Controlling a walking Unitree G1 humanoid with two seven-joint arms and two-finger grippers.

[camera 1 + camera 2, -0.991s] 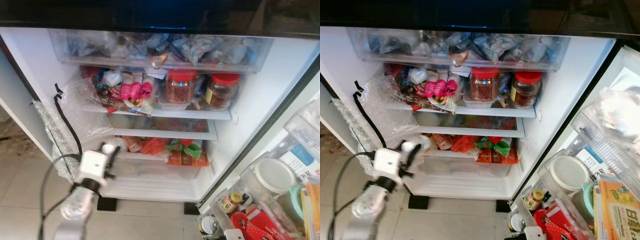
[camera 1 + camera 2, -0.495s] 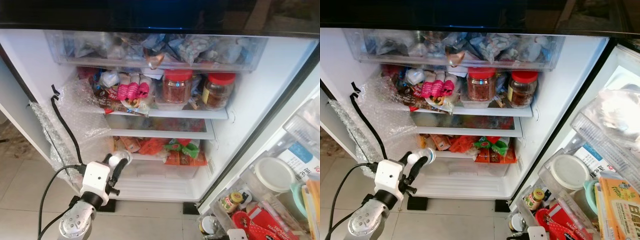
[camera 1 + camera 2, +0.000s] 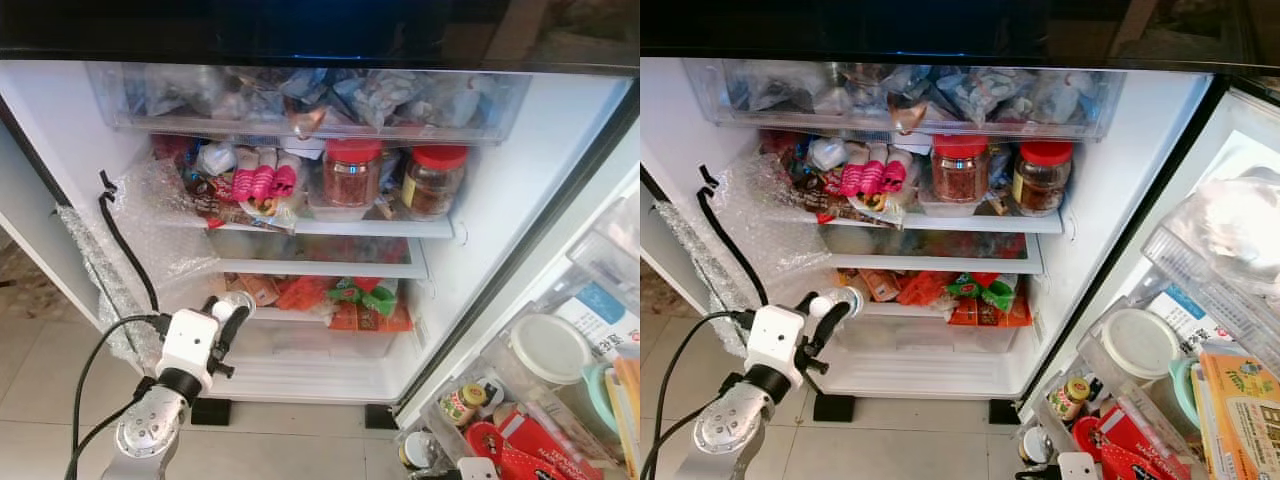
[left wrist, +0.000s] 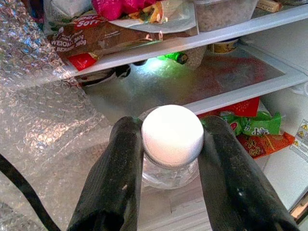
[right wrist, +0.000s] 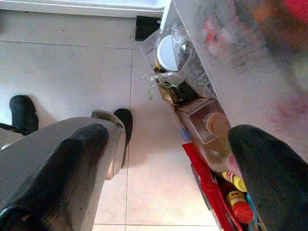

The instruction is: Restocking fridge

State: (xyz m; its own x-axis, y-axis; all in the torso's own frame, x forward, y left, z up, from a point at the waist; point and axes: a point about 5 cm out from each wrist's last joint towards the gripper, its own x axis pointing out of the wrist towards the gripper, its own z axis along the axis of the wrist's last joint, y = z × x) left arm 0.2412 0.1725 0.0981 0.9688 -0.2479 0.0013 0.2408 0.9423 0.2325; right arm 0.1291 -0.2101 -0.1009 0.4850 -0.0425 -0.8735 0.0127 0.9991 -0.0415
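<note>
Glass jar [image 4: 171,144] with white cap, lower centre of the left wrist frame, pinched at the neck between two black fingers [image 4: 115,178]. Left gripper [image 3: 228,318] clenched on it, low left in the left eye frame, just in front of the third shelf's left end. Silver left arm [image 3: 148,430] and black cable [image 3: 95,370] trailing toward bottom left corner.

Open fridge [image 3: 60,130] spanning the frame. Clear drawer [image 3: 300,100] of wrapped packets across the top. First shelf [image 3: 340,228] below: pink bottles [image 3: 262,180] left of centre, two red-lidded jars [image 3: 352,172] [image 3: 432,182] right of centre, side by side. Orange and green packets [image 3: 350,300] on the lower shelf, centre. Bubble wrap [image 3: 150,220] lining the left inner wall.

Door bins [image 3: 540,390] at lower right, crowded with a white-lidded tub [image 3: 548,348] and small bottles.

Right gripper [image 5: 159,168] spread wide, nothing held; tiled floor [image 5: 67,72] and door-bin clutter beneath, right wrist frame.
</note>
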